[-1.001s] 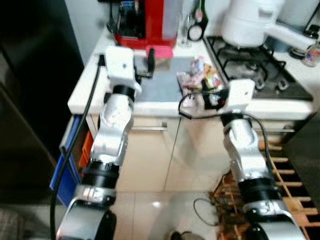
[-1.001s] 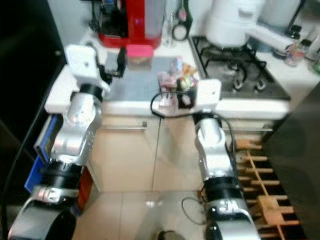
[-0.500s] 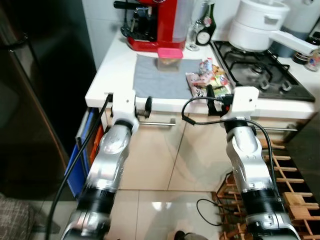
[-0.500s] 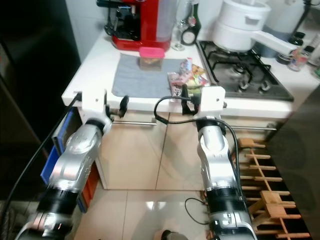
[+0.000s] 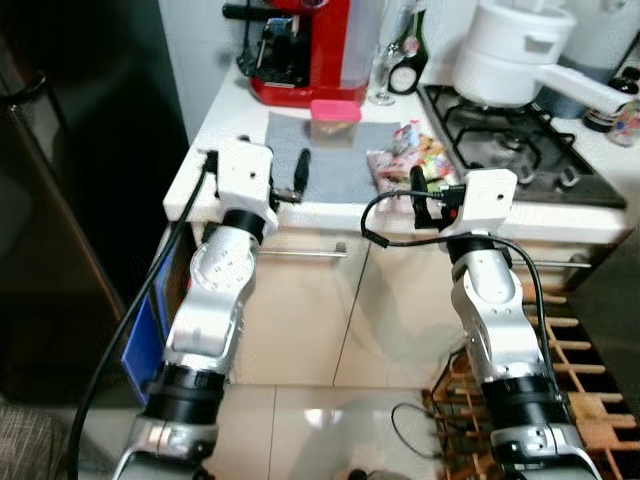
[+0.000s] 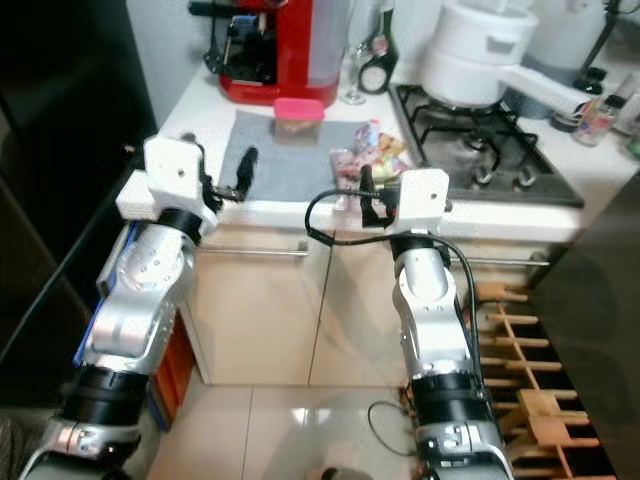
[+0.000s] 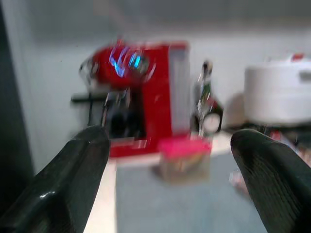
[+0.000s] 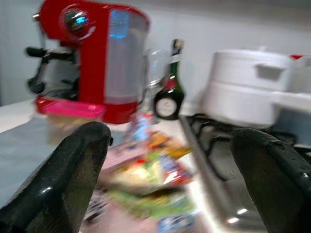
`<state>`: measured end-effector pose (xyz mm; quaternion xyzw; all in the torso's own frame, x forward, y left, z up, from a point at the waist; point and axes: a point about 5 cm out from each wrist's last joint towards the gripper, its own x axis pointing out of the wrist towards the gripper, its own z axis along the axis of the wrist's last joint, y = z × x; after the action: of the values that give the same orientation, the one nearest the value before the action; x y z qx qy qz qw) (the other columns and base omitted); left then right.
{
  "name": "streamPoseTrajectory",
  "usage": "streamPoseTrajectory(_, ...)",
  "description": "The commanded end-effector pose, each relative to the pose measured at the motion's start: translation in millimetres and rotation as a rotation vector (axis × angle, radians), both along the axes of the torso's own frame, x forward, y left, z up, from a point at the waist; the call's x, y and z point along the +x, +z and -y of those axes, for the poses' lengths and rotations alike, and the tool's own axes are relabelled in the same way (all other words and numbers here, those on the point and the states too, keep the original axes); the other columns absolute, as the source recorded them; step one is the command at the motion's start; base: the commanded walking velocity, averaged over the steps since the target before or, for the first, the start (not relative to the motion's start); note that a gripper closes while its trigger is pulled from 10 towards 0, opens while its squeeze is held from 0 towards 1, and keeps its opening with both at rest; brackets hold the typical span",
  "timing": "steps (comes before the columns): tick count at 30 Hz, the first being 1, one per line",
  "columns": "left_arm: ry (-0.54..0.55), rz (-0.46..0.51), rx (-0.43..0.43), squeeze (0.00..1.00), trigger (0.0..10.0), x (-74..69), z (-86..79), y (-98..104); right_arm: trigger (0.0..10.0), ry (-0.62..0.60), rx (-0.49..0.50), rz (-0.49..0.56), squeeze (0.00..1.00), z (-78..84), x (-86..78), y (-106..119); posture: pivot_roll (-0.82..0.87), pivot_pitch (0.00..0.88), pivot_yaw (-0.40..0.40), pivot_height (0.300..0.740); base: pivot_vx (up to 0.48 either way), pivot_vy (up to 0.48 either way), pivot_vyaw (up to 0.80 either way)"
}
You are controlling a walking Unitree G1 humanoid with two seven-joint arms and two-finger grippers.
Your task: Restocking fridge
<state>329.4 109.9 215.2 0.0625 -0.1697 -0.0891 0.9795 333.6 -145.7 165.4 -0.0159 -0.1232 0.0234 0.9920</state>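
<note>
Worktop: white. Mat on it: plain grey. Coffee machine: bright red body, black fittings, blue glints in left wrist view. Small container: pink lid, clear base with brownish contents. Snack packets: mixed pink, green, yellow, white print. Bottle: dark green, round white label. Pot: white. Hob: black grates on grey. Cabinet doors: cream. Floor tiles: glossy off-white. Rack: pale wood. Arms silver; left claw and right claw fingers black.

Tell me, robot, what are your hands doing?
Left hand and right hand open, empty, at the counter edge. Pink-lidded clear container and colourful snack packets wait on the grey mat.
</note>
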Motion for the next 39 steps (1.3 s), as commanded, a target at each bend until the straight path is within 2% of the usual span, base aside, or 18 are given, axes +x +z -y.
streamPoseTrajectory(1, -0.019, 0.043, 0.012, 0.00, 10.0, 2.0, 4.1, 9, 10.0, -0.001, 0.000, 0.029, 0.00, -0.5, 0.7, 8, -0.07, 0.000, -0.031, 0.740, 0.480, 0.000, 0.00)
streamPoseTrajectory(6, -0.023, 0.055, 0.002, 0.00, 10.0, 3.6, 4.2, 12, 10.0, 0.001, -0.003, 0.053, 0.00, -3.8, 0.5, 14, -0.07, 0.000, -0.027, 0.740, 0.480, 0.000, 0.00)
streamPoseTrajectory(7, -0.032, 0.066, -0.006, 0.00, 10.0, 2.9, 6.0, 15, 10.0, 0.011, -0.009, 0.113, 0.00, -7.9, 0.3, 30, -0.07, 0.000, -0.024, 0.740, 0.480, 0.000, 0.00)
streamPoseTrajectory(11, -0.039, 0.075, -0.015, 0.00, 10.0, 2.3, 7.8, 17, 10.0, 0.017, -0.012, 0.169, 0.00, -10.5, 0.4, 47, -0.07, 0.000, -0.023, 0.740, 0.480, 0.000, 0.00)
streamPoseTrajectory(12, -0.042, 0.086, -0.021, 0.00, 10.0, 2.0, 9.7, 20, 10.0, 0.012, 0.000, 0.197, 0.00, -9.0, 1.5, 58, -0.08, 0.000, -0.023, 0.740, 0.480, 0.000, 0.00)
streamPoseTrajectory(13, -0.042, 0.086, -0.021, 0.00, 10.0, 2.0, 9.7, 20, 10.0, 0.012, 0.000, 0.197, 0.00, -9.0, 1.5, 58, -0.08, 0.000, -0.023, 0.740, 0.480, 0.000, 0.00)
streamPoseTrajectory(14, -0.066, 0.090, -0.044, 0.00, 10.0, 2.2, 14.1, 24, 10.0, 0.001, 0.018, 0.237, 0.00, -5.2, 2.3, 75, -0.08, 0.000, -0.023, 0.740, 0.000, 0.000, 0.00)
streamPoseTrajectory(16, -0.105, 0.089, -0.044, 0.00, 10.0, 3.4, 18.7, 28, 10.0, -0.022, 0.028, 0.253, 0.00, 0.8, 2.6, 80, -0.08, 0.000, -0.022, 0.740, 0.000, 0.000, 0.00)
streamPoseTrajectory(19, -0.139, 0.071, -0.066, 0.00, 10.0, 5.9, 21.3, 33, 10.0, -0.058, 0.026, 0.254, 0.00, 7.3, 1.7, 80, -0.09, 0.000, -0.019, 0.740, 0.000, 0.000, 0.00)
streamPoseTrajectory(24, -0.263, 0.022, -0.148, 0.00, 10.0, 8.2, 27.2, 45, 10.0, -0.166, 0.002, 0.220, 0.00, 22.0, -5.2, 66, -0.09, 0.000, -0.008, 0.740, 0.000, 0.000, 0.00)
streamPoseTrajectory(31, -0.357, -0.043, -0.156, 0.00, 10.0, 7.6, 34.3, 43, 10.0, -0.176, -0.055, 0.181, 0.00, 26.1, -15.5, 50, -0.10, 0.000, -0.001, 0.740, 0.000, 0.000, -0.61)
streamPoseTrajectory(34, -0.429, -0.102, -0.161, 0.00, 10.0, 5.6, 39.1, 42, 10.0, -0.180, -0.064, 0.175, 0.00, 28.2, -21.2, 44, -0.11, 0.000, -0.001, 0.740, 0.000, 0.000, -0.41)
streamPoseTrajectory(36, -0.456, -0.095, -0.141, 0.00, 10.0, 6.0, 36.0, 54, 10.0, -0.183, -0.073, 0.164, 0.00, 31.3, -24.5, 41, -0.11, 0.000, -0.005, 0.740, 0.000, 0.000, 0.00)
streamPoseTrajectory(37, -0.456, -0.095, -0.141, 0.00, 10.0, 6.0, 36.0, 54, 10.0, -0.183, -0.073, 0.164, 0.00, 31.3, -24.5, 41, -0.11, 0.000, -0.005, 0.740, 0.000, 0.000, 0.00)
streamPoseTrajectory(39, -0.483, -0.152, -0.152, 0.00, 10.0, 8.9, 33.4, 57, 10.0, -0.178, -0.082, 0.155, 0.00, 32.4, -26.0, 38, -0.11, 0.000, -0.005, 0.740, 0.000, 0.000, 0.00)
